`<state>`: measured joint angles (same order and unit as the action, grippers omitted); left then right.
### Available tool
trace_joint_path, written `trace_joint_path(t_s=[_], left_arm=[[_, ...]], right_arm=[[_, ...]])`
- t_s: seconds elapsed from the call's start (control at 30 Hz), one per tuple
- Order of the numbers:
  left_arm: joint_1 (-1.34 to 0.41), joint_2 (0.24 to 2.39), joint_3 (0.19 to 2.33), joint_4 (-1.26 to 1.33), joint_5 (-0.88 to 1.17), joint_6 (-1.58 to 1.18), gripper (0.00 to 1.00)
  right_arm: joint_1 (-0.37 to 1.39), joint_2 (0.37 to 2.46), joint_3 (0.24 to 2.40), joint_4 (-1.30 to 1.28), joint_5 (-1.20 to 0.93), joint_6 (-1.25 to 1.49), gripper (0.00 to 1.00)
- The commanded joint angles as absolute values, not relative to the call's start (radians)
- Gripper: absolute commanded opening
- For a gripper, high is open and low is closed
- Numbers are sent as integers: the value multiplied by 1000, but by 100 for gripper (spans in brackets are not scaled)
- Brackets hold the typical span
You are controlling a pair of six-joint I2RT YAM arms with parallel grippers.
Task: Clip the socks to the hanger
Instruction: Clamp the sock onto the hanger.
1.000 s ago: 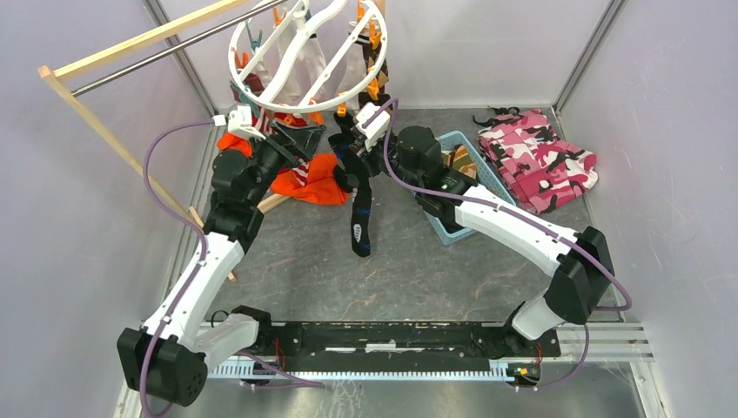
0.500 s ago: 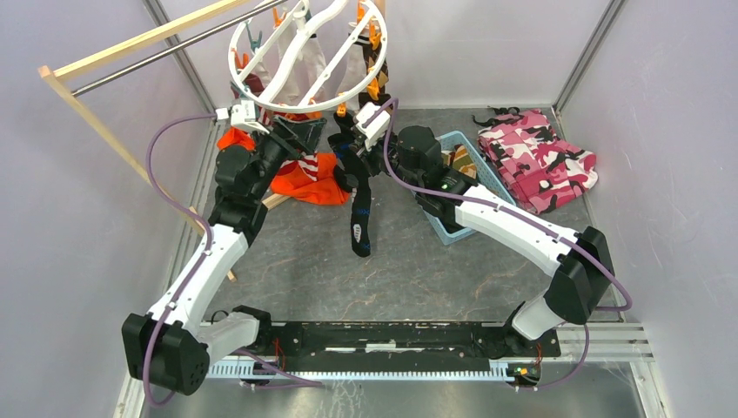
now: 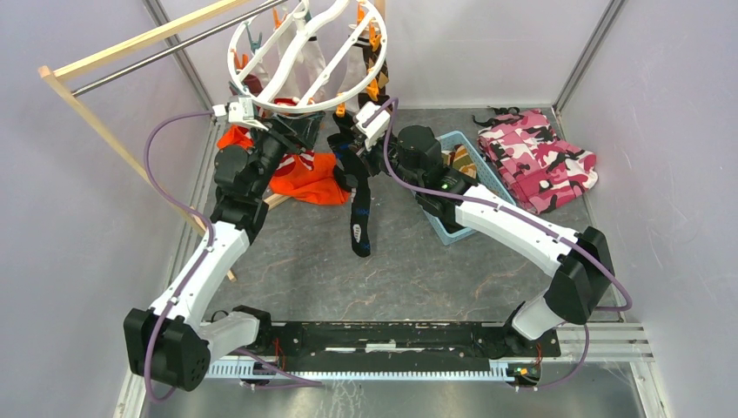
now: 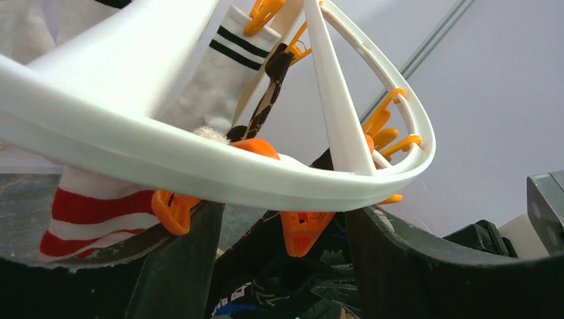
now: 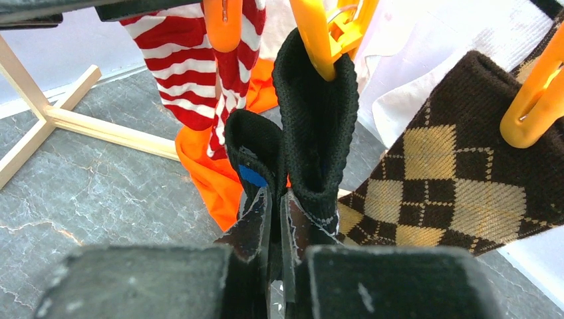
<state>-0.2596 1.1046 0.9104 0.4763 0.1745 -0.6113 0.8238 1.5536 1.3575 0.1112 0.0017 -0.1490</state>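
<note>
The white ring hanger [image 3: 305,54] hangs at the back with white striped, red-striped and argyle socks clipped on. My left gripper [image 3: 291,131] is open just under its near rim [image 4: 199,166]. An orange clip [image 4: 302,232] hangs between its fingers [image 4: 179,266], and I see no contact. My right gripper [image 3: 345,144] is shut on a black sock with blue [image 3: 359,218] that dangles to the floor. In the right wrist view the sock's cuff [image 5: 312,126] sits in an orange clip [image 5: 319,36], above my gripper [image 5: 276,219]. A red-and-white sock [image 5: 193,80] and brown argyle sock [image 5: 452,186] hang beside it.
An orange garment [image 3: 309,178] lies on the floor under the hanger. A blue basket [image 3: 474,178] stands by my right arm and a pink camouflage cloth [image 3: 540,157] lies at the back right. The wooden rack [image 3: 104,52] stands at the back left.
My left gripper has risen and moved a little right, up under the hanger's rim. The right arm and the black sock have not moved.
</note>
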Motion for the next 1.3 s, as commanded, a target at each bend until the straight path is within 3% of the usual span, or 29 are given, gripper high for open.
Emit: trace_joint_path(t_s=[0.0, 0.53, 0.83, 1.27], left_arm=[[-262, 1119, 963, 541, 161, -570, 71], [-262, 1138, 991, 541, 161, -611, 68], [-262, 1141, 994, 547, 165, -634, 60], [-262, 1118, 925, 670, 167, -673, 68]], right_arm=[[822, 1556, 1410, 136, 2, -132, 0], [822, 1555, 1411, 133, 2, -129, 0], [821, 1557, 1413, 130, 3, -127, 0], [821, 1558, 1415, 130, 2, -127, 0]])
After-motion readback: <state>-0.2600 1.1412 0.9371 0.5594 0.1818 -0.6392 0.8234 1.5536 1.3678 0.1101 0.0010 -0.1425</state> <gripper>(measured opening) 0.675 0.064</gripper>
